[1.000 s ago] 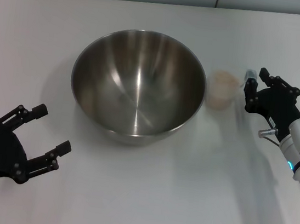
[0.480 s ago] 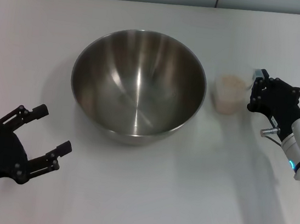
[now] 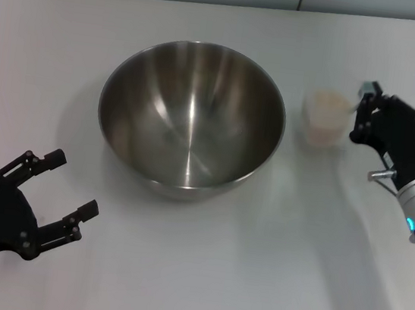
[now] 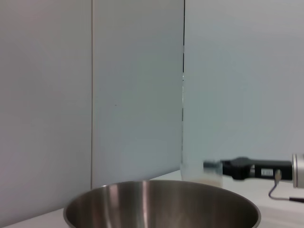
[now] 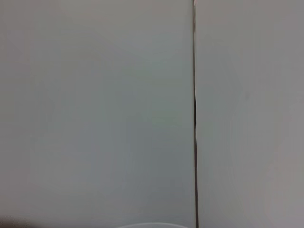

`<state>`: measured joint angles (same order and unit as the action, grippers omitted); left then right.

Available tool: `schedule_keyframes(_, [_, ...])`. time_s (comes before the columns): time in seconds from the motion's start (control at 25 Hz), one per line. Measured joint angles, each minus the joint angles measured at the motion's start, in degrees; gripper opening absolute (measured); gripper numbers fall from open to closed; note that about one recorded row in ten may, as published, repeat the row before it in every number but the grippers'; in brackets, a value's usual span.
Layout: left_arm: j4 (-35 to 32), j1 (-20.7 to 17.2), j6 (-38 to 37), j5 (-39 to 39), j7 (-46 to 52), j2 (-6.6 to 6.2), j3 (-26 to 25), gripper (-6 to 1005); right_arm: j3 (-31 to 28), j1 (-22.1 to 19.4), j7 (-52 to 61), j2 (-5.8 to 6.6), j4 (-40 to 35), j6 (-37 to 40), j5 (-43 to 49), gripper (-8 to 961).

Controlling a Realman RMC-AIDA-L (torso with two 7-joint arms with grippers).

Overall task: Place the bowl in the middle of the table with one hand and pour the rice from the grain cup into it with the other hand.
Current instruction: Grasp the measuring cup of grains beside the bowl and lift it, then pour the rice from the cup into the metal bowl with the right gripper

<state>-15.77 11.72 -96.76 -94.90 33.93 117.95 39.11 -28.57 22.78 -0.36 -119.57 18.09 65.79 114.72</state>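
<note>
Left gripper (image 3: 53, 196): black, skeletal two-finger claw with visible screw heads, near the front left corner of the table (image 3: 199, 276). Fingers spread wide, released, nothing between them; well apart from the bowl.

Table: plain white, smooth matte top, with a pale panelled wall along its far edge.

Bowl (image 3: 191, 118): large round stainless-steel mixing bowl, brushed shiny inside with a bright vertical glare streak, thin rolled rim. Stands upright about midway between the left and right edges, slightly toward the far edge. Nothing lies inside it. In the left wrist view its rim (image 4: 161, 202) fills the lower part of the picture.

Grain cup (image 3: 324, 118): small translucent plastic cup, upright, just beside the bowl toward the right edge. Rice (image 3: 323, 126): a pale off-white mass seen through the cup wall.

Right gripper (image 3: 363, 114): black claw on a silver wrist, near the right edge, its tips at the cup's right side; it grips the cup.
</note>
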Motion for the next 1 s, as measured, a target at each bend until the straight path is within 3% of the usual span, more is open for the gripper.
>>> schedule_keyframes(0.4, [0.04,-0.12,0.00,-0.11,-0.01,0.00,0.38,869,0.00,3.39,0.14,0.54,-0.38,9.85,0.38,28])
schedule_keyframes(1.0, [0.04,-0.12,-0.01,-0.20,-0.04,0.00,0.44,870,0.00,4.55,0.19,0.57,-0.47,10.20,0.20,28])
